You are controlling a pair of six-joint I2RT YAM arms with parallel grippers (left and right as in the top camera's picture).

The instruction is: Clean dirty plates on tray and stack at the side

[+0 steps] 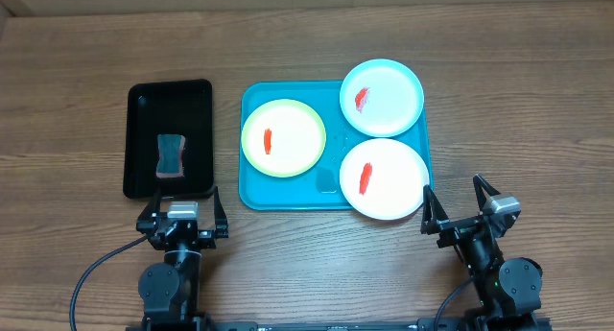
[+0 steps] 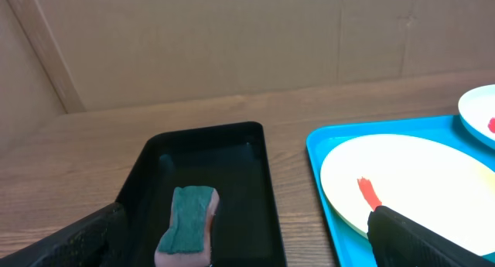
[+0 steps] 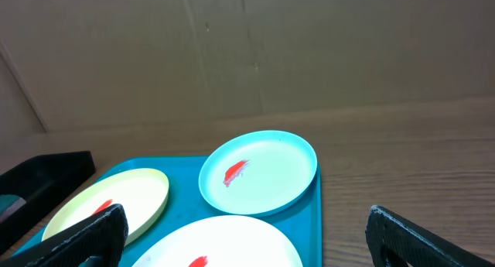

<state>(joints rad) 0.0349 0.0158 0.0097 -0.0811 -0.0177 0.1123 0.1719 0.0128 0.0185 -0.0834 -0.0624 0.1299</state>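
You see the left gripper (image 1: pixel 183 208) and right gripper (image 1: pixel 454 202) near, jaws apart, with the yellow-green plate (image 1: pixel 284 138), light blue plate (image 1: pixel 382 98) and white plate (image 1: pixel 385 178) on the tray (image 1: pixel 288 193).

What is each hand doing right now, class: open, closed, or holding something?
Left hand: open, holding nothing.
Right hand: open, holding nothing.

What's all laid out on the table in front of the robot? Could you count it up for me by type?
Plates: 3 (yellow-green plate, light blue plate, white plate)
Trays: 2 (turquoise tray, black tray)
Sponges: 1 (the sponge lying in the black tray)
Total: 6
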